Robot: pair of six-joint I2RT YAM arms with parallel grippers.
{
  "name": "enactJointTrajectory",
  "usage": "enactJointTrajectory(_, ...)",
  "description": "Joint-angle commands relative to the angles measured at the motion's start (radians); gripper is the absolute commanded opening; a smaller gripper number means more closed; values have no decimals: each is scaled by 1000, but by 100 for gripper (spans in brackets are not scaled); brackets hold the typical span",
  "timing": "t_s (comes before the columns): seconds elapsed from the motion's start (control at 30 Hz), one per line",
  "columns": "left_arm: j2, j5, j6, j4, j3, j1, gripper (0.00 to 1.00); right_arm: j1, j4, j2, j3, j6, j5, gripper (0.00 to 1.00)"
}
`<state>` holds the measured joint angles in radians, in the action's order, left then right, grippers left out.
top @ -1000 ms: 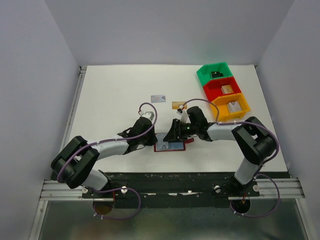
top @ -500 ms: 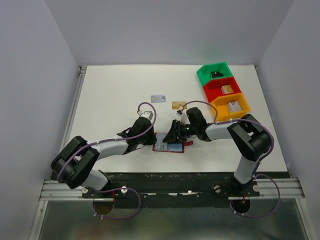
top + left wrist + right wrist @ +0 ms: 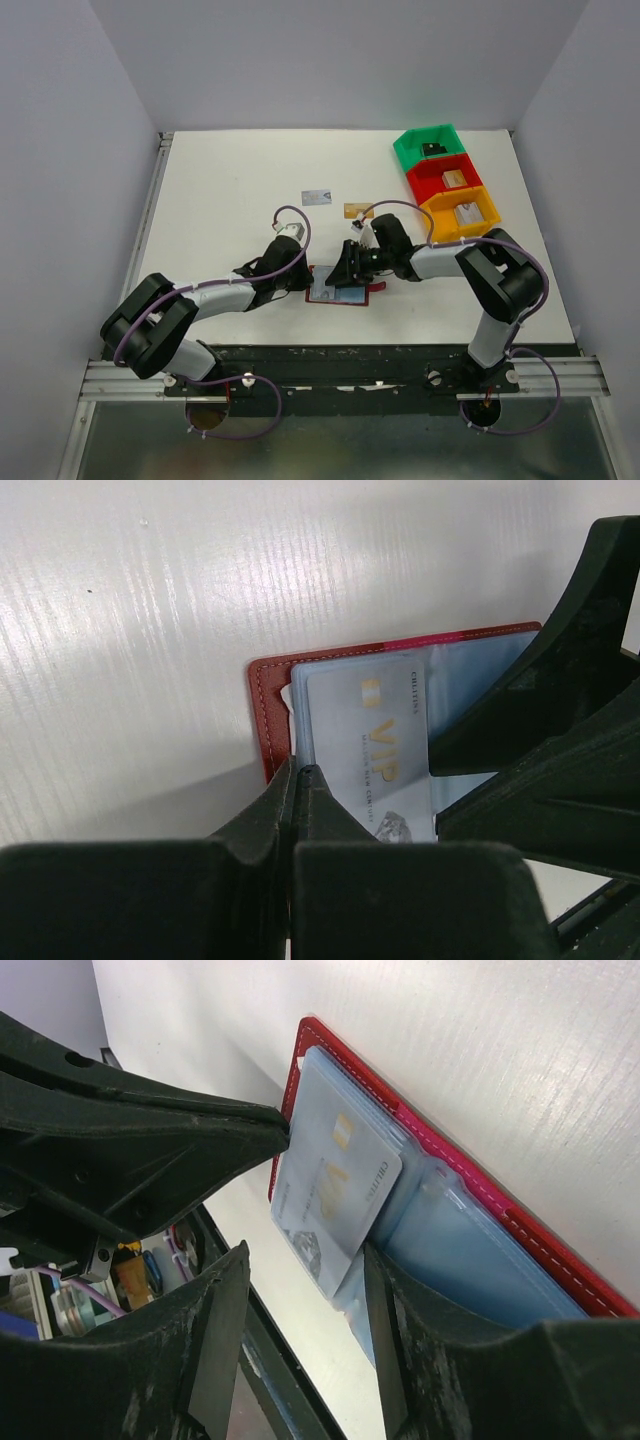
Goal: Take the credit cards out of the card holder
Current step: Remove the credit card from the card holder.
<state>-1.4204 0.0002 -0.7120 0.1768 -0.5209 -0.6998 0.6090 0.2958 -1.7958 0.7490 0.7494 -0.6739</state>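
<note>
We count one card holder (image 3: pixel 335 295) and three credit cards: one silver-grey card (image 3: pixel 370 755) tucked in the holder, and a second silver-grey card (image 3: pixel 316 197) and one gold-tan card (image 3: pixel 354 211) lying beyond it. To the holder's far right we count three bins: one green bin (image 3: pixel 403 150), one red bin (image 3: pixel 415 180) and one orange bin (image 3: pixel 432 215).

You see the card holder (image 3: pixel 343 294) lying open on the white table (image 3: pixel 220 200). The left gripper (image 3: pixel 303 279) sits at its left end and the right gripper (image 3: pixel 347 273) over its middle. Beyond the card holder lie a silver card (image 3: pixel 316 197) and a gold card (image 3: pixel 354 211), apart. Farther off to its right stand a green bin (image 3: pixel 405 151), a red bin (image 3: pixel 418 181) and an orange bin (image 3: pixel 437 219).
</note>
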Motion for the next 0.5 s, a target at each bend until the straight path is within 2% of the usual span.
enactJointTrajectory(0.0,0,14,-10,-34,22,-10,0,9,-40,18,-5,-25,48,59)
enactJointTrajectory(0.2,0,12,-12,-36,24,-12,0,9,-92,18,13,-50,65,59)
enactJointTrajectory(0.47,-6,17,-14,-26,27,-13,0,9,169,-16,-54,85,-23,58)
